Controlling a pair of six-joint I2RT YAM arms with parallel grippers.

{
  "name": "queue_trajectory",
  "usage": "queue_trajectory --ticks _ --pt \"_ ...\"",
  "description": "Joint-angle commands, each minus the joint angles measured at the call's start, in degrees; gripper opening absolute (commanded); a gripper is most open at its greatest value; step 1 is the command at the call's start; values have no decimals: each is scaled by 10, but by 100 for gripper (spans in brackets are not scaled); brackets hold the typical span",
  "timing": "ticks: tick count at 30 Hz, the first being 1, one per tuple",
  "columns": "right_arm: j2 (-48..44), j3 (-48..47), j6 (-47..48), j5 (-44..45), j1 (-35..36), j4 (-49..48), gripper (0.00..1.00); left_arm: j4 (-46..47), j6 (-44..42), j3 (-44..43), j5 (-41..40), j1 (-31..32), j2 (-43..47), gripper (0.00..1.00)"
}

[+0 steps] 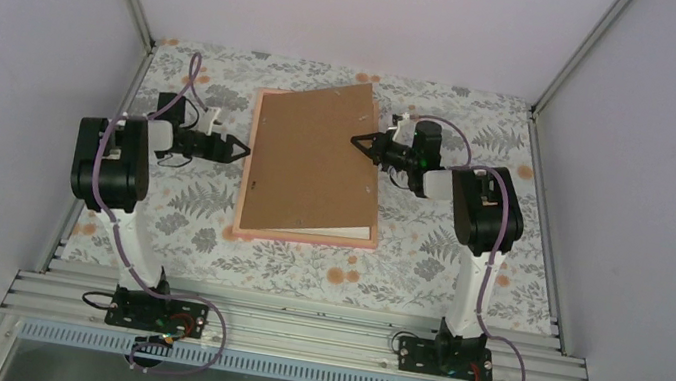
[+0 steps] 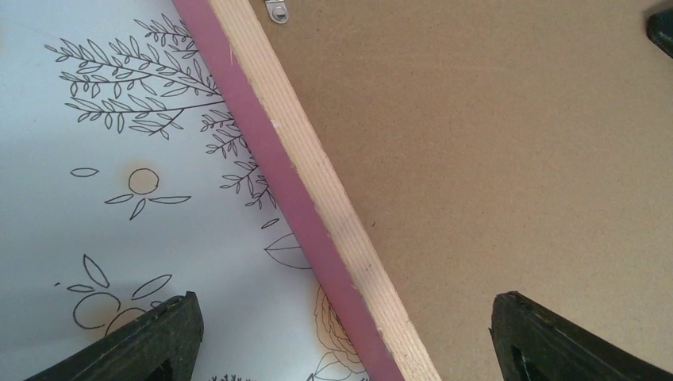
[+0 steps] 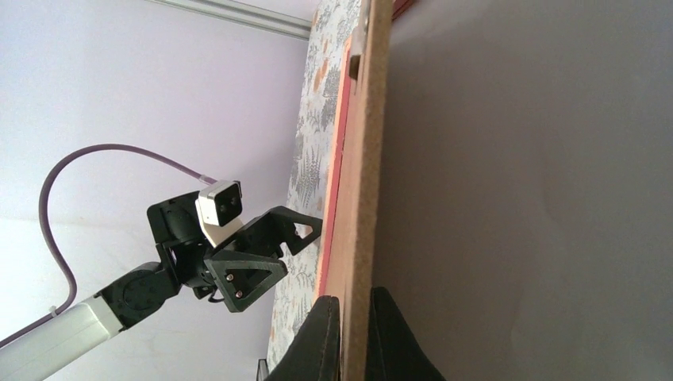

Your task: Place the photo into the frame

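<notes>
R gripper [image 1: 358,142] pinches backing board [image 1: 313,162] at right edge, L gripper [image 1: 242,149] wide beside frame [image 1: 245,177]: light, rigid, prob grab its left rail.

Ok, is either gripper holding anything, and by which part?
The right gripper pinches the brown backing board by its right edge. The left gripper is open, holding nothing.

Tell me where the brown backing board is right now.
In the top view the backing board sits mid-table over the pink frame, its right edge pinched in the right end effector; the open left end effector hovers by the frame's left edge.
</notes>
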State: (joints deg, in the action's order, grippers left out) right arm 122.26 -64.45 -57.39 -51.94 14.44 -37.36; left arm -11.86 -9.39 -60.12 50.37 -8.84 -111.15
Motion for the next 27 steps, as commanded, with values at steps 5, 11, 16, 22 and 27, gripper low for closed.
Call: queue_trajectory --ticks 5,11,16,22,27 --pt "-13 -10 67 15 -7 -51 4 -7 3 -7 -7 2 -18 91" --pt "-6 -2 50 12 -10 -80 4 -7 2 -6 -10 2 -22 91" --pt "-22 -3 49 4 -18 -73 4 -8 3 -11 -9 2 -24 91" --pt "-4 -25 68 9 -21 -20 4 -7 5 -12 -7 2 -27 91" --pt "13 -3 36 13 -12 -33 4 -5 5 -10 -7 2 -28 91"
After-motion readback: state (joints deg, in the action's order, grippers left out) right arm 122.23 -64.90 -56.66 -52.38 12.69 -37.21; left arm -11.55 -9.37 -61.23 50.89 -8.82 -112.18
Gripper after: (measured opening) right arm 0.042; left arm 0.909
